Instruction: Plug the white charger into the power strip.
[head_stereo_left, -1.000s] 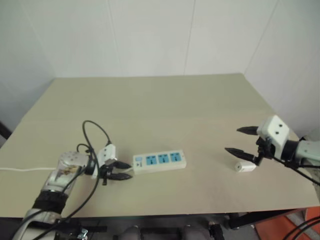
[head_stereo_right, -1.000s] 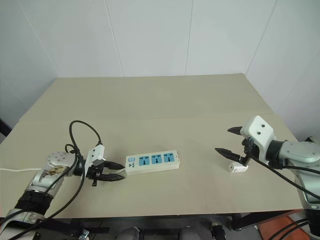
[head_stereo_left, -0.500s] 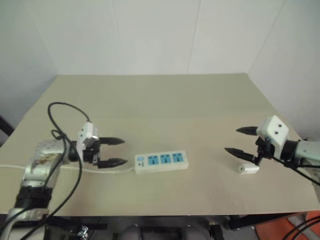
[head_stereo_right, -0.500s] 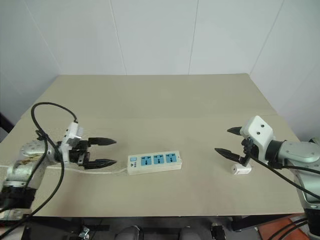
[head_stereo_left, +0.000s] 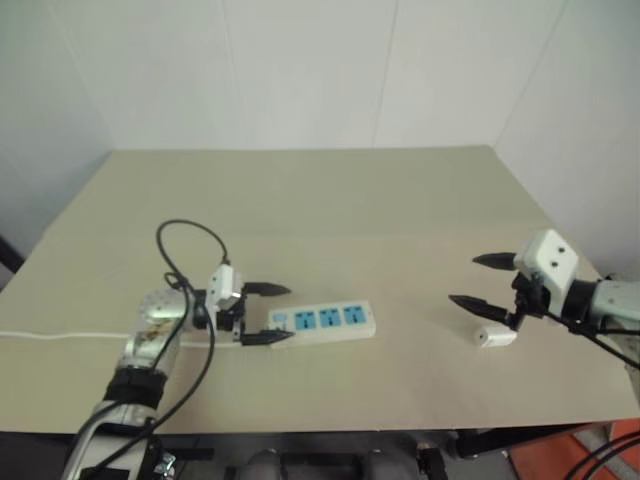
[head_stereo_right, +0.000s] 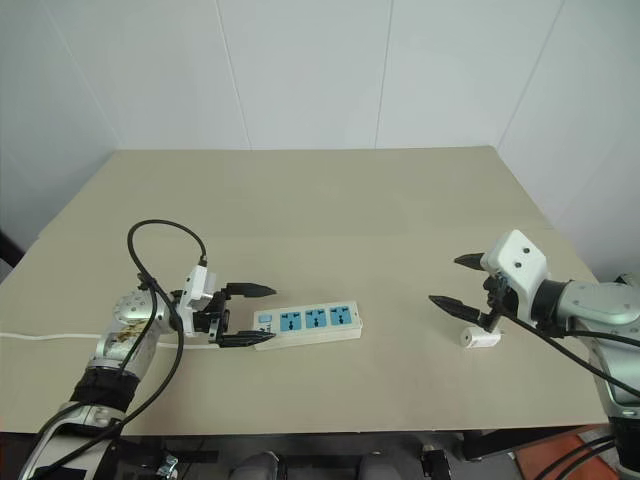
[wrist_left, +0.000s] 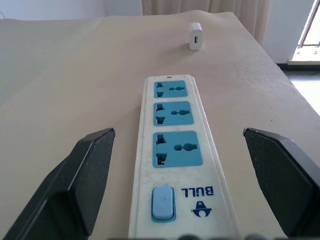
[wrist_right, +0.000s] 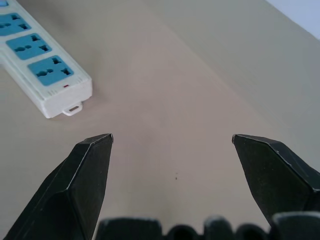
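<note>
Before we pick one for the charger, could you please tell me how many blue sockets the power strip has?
3. The long white power strip carries three blue sockets in a row: nearest the switch end, middle, and far end. None appear hidden or occupied.

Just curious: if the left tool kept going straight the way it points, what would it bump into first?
Probably the power strip: the open left tool already straddles its switch end, though height above it is unclear.
</note>
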